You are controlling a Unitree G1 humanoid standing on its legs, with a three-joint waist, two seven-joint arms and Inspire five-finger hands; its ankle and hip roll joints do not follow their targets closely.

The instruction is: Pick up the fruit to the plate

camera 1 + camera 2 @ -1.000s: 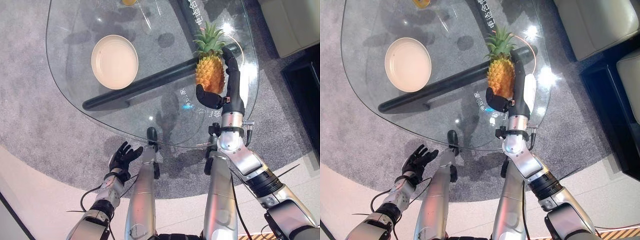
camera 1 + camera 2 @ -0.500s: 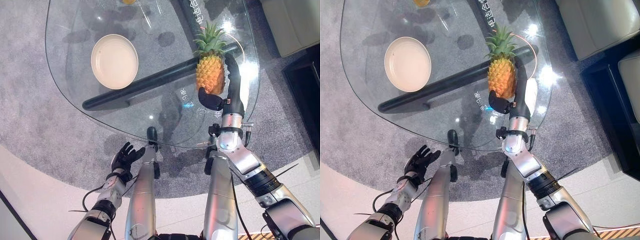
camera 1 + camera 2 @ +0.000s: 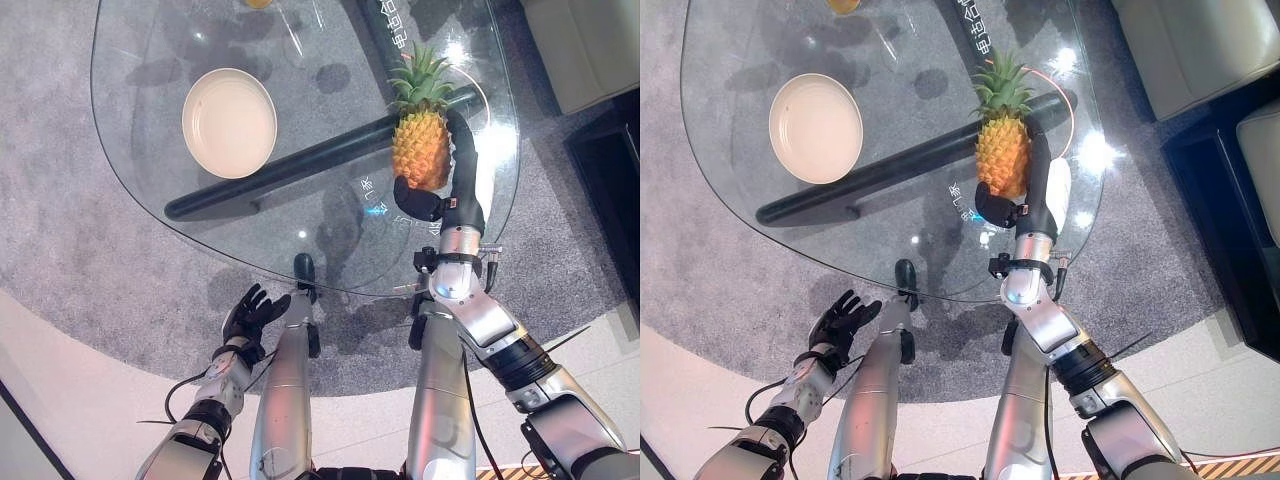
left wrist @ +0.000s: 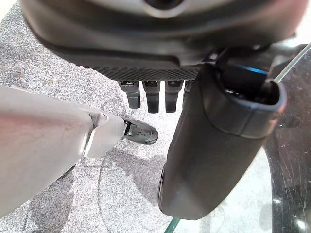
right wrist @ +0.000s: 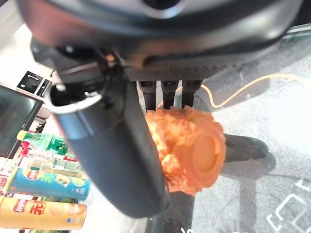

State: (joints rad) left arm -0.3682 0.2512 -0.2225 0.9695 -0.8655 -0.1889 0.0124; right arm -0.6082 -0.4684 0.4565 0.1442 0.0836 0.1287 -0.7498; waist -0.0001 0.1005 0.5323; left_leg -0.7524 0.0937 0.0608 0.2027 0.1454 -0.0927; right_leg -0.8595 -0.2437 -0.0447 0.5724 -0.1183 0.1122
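At the fruit: the right hand [image 3: 445,195] sits around the pineapple [image 3: 419,148], in much the same place as a second ago, and has not yet closed on it.

Item, right hand: fingers run up the far side of the pineapple, thumb tucked under its near lower end. In the right wrist view the thumb [image 5: 109,150] lies along one flank of the orange body [image 5: 187,148] and the fingers reach past it on the other. Read as placed round the fruit; grip not yet closed or tested by a lift.

Item, pineapple: on its side on the glass tabletop [image 3: 330,215], leafy crown pointing away from the hand, base at the palm. Position on the glass unchanged across the last second; not raised as far as can be judged.

Item, plate [image 3: 229,122]: cream, round, bare, well apart from the hand toward the robot's left, across the dark bar seen through the glass.

Item, left hand [image 3: 248,313]: low, off the tabletop's near edge, fingers spread and relaxed, holding nothing.

Meaning for the task: approach appears finished but grasp not yet made; closing the hand, lift and carry across to the plate remain. Risk judged: heavy, tapering fruit may tip or slip in a side grip.
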